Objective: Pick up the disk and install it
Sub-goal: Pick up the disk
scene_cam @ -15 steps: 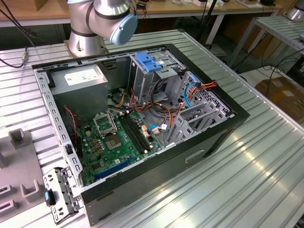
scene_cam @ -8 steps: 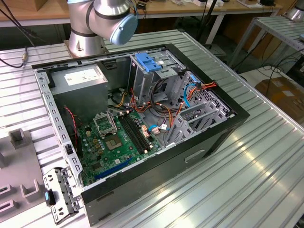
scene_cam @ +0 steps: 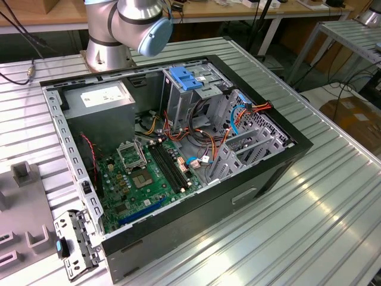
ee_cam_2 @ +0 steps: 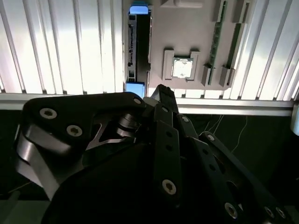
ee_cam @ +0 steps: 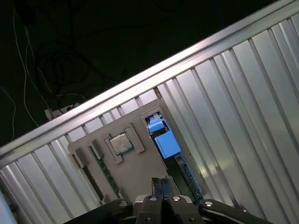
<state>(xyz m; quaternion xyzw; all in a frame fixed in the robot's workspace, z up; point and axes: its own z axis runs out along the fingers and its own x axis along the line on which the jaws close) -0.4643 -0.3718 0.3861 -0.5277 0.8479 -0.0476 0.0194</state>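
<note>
Out at the exterior view's left, a grey tray point(scene_cam: 27, 205) lies on the ribbed metal table point(scene_cam: 309, 226), with a small metal bracket point(scene_cam: 76, 244) just beside the open computer case point(scene_cam: 286, 158). Behind the case stands the arm's base point(scene_cam: 107, 44). Inside the case, a grey power supply point(scene_cam: 98, 98) sits next to the green circuit board point(scene_cam: 143, 176). Further right, a blue clip point(scene_cam: 187, 78) tops the metal cage point(scene_cam: 199, 101), and orange and blue cables point(scene_cam: 253, 110) run toward the case wall on the exterior view's right.

In both wrist views the gripper point(ee_cam: 161, 181) point(ee_cam_2: 160, 89) hangs near the tray, its two fingers pressed together with nothing between them. The disk point(ee_cam: 180, 165) point(ee_cam_2: 138, 46) stands on edge in a slot of the tray, with its blue carrier point(ee_cam: 167, 145) point(ee_cam_2: 139, 9) showing at the ends. It is just beside a square processor chip point(ee_cam: 120, 143) point(ee_cam_2: 182, 67) seated in its holder. Memory sticks point(ee_cam: 105, 172) point(ee_cam_2: 217, 32) stand in slots on the chip's other side. Gripper and disk are apart.
</note>
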